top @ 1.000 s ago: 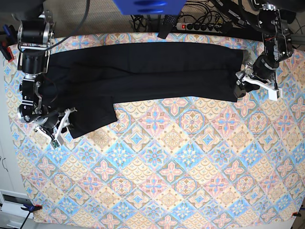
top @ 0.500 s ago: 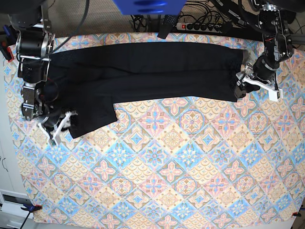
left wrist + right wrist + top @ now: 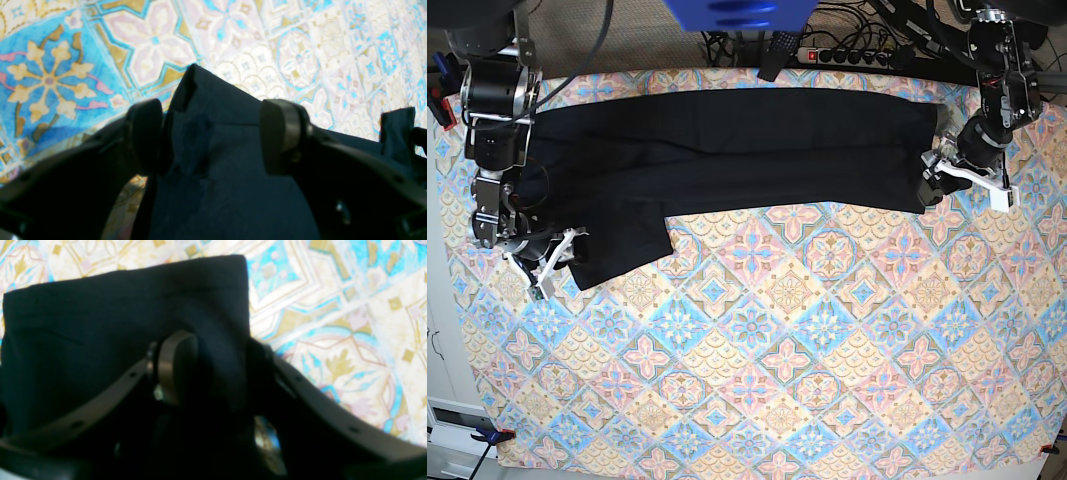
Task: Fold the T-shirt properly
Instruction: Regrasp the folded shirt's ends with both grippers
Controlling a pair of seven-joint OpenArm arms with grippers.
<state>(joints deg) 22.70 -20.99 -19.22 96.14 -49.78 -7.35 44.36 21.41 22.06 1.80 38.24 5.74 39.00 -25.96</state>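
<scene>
Base view shows, nearest to the camera, a wide bare part of the patterned tablecloth (image 3: 757, 380), with flower tiles in blue, pink and yellow. Farther up lies the T-shirt (image 3: 727, 150), black, folded into a long band across the upper part of the cloth, and one flap (image 3: 622, 250) hangs lower at the picture's left side. At that flap sits the right gripper (image 3: 552, 262). In the right wrist view its two fingers (image 3: 176, 368) stand close together, with a thick fold of the black cloth (image 3: 220, 350) pinched between them, so it is closed on the T-shirt. The corner of the cloth rises just beyond the fingers.

At the other end of the band, on the picture's right, is the left gripper (image 3: 942, 178). In the left wrist view its fingers (image 3: 282, 131) stand apart, one on each side of the shirt's edge (image 3: 213, 140); the left pad touches the cloth, the right pad seems only to rest beside it, so the jaws are open around the fabric. To the left of the table a power strip (image 3: 852, 55) and cables lie.
</scene>
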